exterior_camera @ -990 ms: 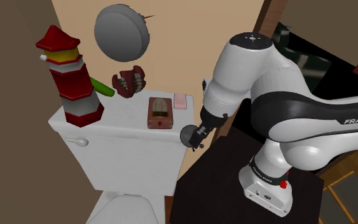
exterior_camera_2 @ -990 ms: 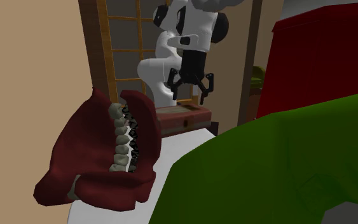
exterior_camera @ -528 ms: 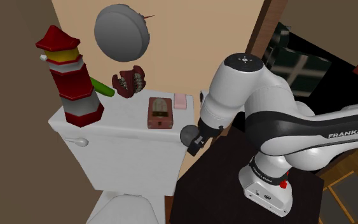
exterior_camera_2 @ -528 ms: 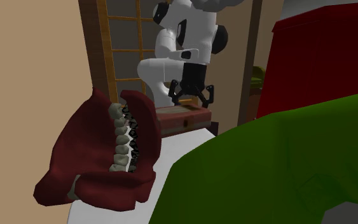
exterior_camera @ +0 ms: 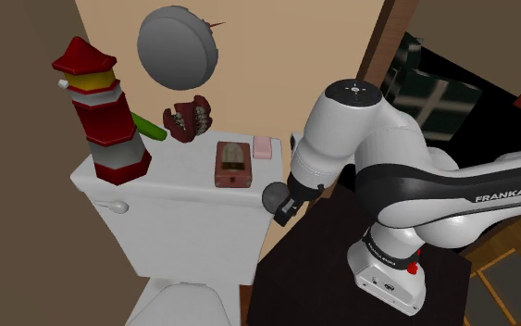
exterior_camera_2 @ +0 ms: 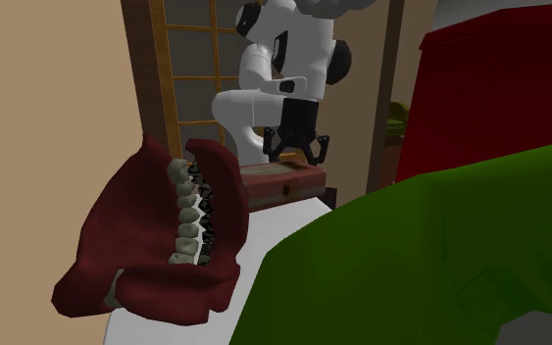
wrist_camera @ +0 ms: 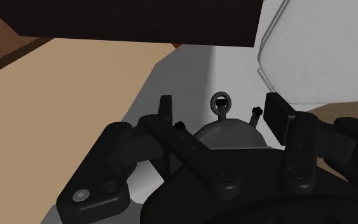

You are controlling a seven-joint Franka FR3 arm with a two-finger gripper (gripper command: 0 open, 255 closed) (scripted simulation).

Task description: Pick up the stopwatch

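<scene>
Wrist view: noted dark grey stopwatch [wrist_camera: 229, 132] between the spread fingers of the gripper [wrist_camera: 220, 105], gaps either side, ring pointing away from palm, on a white surface near its edge.
Second exterior view: saw gripper [exterior_camera_2: 298, 155] hanging at tank lid's [exterior_camera_2: 281, 218] far end, just behind brown box [exterior_camera_2: 281, 181].
Shoulder view: found gripper at lid's right end.

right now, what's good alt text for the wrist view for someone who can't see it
A grey stopwatch with a ring on top sits between the two fingers of the open black gripper, which stand apart on either side of it. Behind it are a white surface, a tan surface and a dark brown band.
</scene>
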